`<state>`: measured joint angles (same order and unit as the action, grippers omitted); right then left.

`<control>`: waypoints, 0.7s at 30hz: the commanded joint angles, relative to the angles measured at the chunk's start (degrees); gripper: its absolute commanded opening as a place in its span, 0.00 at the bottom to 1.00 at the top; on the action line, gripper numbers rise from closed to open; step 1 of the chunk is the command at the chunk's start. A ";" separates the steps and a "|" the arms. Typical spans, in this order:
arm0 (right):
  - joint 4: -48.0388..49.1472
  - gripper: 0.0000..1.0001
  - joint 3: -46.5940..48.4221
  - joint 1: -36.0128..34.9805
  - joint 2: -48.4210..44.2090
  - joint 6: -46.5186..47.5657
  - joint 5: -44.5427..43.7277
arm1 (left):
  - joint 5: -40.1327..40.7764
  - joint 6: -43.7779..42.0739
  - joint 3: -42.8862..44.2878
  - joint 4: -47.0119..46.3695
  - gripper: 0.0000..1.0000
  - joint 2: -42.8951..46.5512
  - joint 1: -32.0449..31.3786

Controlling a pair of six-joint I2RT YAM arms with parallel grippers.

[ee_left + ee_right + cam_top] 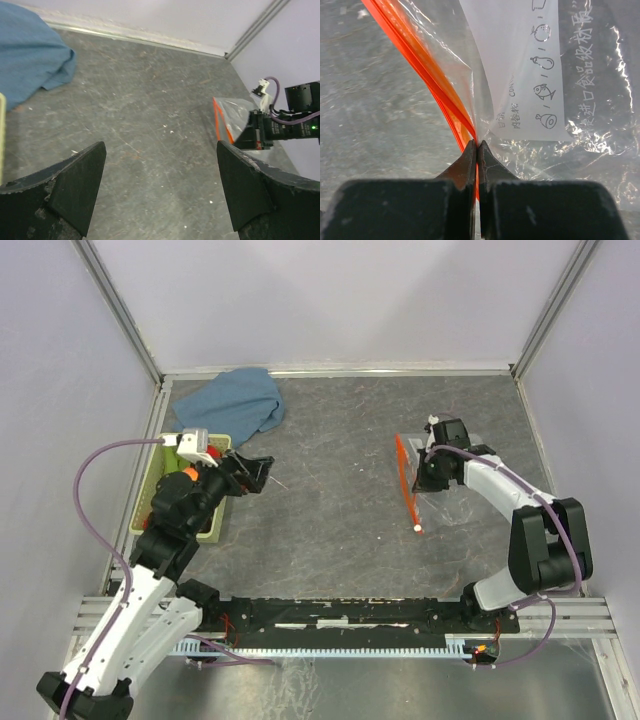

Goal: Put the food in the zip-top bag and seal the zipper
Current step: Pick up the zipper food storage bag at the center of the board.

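Right of centre on the grey counter [330, 510], the right hand [477, 145] is pressed together, pinching the zipper [420, 65] of the zip-top bag [585, 160]. At left, the left hand [160, 147] hangs spread beside the green basket [148, 498] holding the food [188, 474].

Open tabletop [330, 490] lies between your left gripper [262, 468] and the zip-top bag [403, 462]; the blue cloth [235, 400] blocks the far left, and your right gripper [420, 480], clamped on the bag, bars that side.
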<state>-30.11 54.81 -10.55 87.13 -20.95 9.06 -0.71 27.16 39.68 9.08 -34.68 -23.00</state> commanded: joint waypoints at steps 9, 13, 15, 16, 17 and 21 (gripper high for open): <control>5.19 0.02 2.65 -8.45 -6.88 -6.31 1.74 | -11.94 16.53 -6.78 -18.89 0.92 -13.84 -0.99; 6.13 0.02 3.20 -11.05 -7.85 -7.85 2.16 | -11.35 19.94 -8.35 -27.67 0.90 -19.74 -3.66; 6.86 0.02 3.08 -12.28 -8.35 -8.65 2.06 | -10.20 20.57 -7.56 -30.64 0.89 -23.47 -5.99; 7.16 0.02 3.11 -13.00 -8.63 -9.03 2.13 | -9.51 20.69 -6.99 -31.83 0.88 -25.16 -7.26; 7.31 0.02 3.20 -13.41 -8.83 -9.29 2.11 | -8.69 20.80 -6.54 -33.03 0.88 -27.00 -8.49; 7.62 0.02 3.66 -15.03 -9.26 -9.87 2.42 | -6.94 21.67 -4.78 -38.23 0.87 -33.51 -12.01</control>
<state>-25.58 55.57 -24.29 80.12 -29.08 10.63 -9.67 45.60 31.68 -18.61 -64.12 -32.32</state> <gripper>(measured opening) 0.026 0.878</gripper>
